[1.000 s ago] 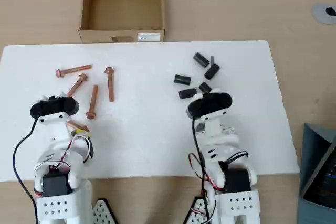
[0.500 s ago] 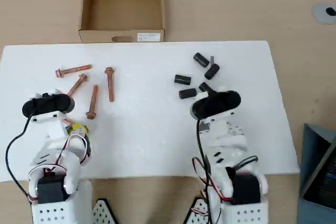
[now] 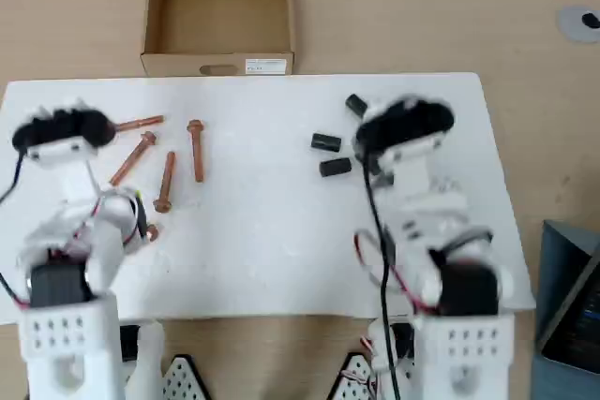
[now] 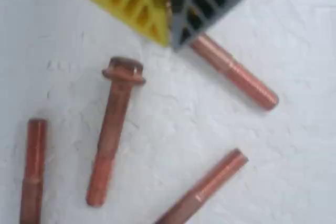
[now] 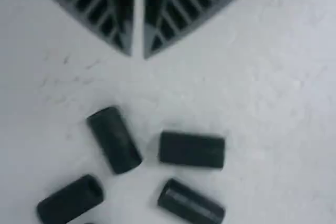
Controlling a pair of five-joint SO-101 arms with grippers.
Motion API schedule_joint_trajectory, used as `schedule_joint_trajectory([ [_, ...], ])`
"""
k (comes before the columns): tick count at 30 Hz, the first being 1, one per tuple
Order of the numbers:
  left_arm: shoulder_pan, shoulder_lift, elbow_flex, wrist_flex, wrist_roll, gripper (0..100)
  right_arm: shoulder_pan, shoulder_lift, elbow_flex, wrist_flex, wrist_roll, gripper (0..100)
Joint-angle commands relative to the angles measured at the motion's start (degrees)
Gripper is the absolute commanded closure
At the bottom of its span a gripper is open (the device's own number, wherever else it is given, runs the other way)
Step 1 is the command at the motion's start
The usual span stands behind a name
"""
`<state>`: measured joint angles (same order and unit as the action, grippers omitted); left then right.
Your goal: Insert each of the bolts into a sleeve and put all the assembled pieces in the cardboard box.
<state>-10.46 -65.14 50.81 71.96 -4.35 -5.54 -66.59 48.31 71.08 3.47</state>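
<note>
Wooden worktop (image 3: 553, 100) carries a white foam mat (image 3: 272, 241). By its left edge the left claw (image 4: 170, 41) hangs closed, empty, over slim copper-coloured metal bolts (image 4: 116, 129): four in the wrist view, five from above. An open brown cardboard box (image 3: 217, 64) sits past the mat's far edge. Rightward, the right claw (image 5: 137, 53), closed to a slit, empty, hangs over short black cylindrical sleeves (image 5: 191, 149): four in its wrist view, three from above.

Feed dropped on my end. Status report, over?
Left gripper shut, empty, over loose copper-coloured metal bolts. Right gripper shut, empty, over loose black cylindrical sleeves. No bolt sleeved, none in brown cardboard box. Nothing blocking.
</note>
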Motion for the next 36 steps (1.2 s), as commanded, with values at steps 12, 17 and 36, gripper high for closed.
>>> schedule_joint_trajectory([
  [12, -0.35, 35.03, -19.87, 12.04, -5.71, 100, 3.12, 44.44, -39.25, 4.31, 12.40, 98.6],
  [17, -0.35, 39.87, -25.41, 14.86, -5.80, 100, 3.21, 56.48, -49.36, 8.26, 25.58, 98.6],
  [36, -0.09, 41.80, -28.48, 14.95, -6.07, 95, 2.33, 86.11, -73.10, 13.45, 33.76, 89.4],
])
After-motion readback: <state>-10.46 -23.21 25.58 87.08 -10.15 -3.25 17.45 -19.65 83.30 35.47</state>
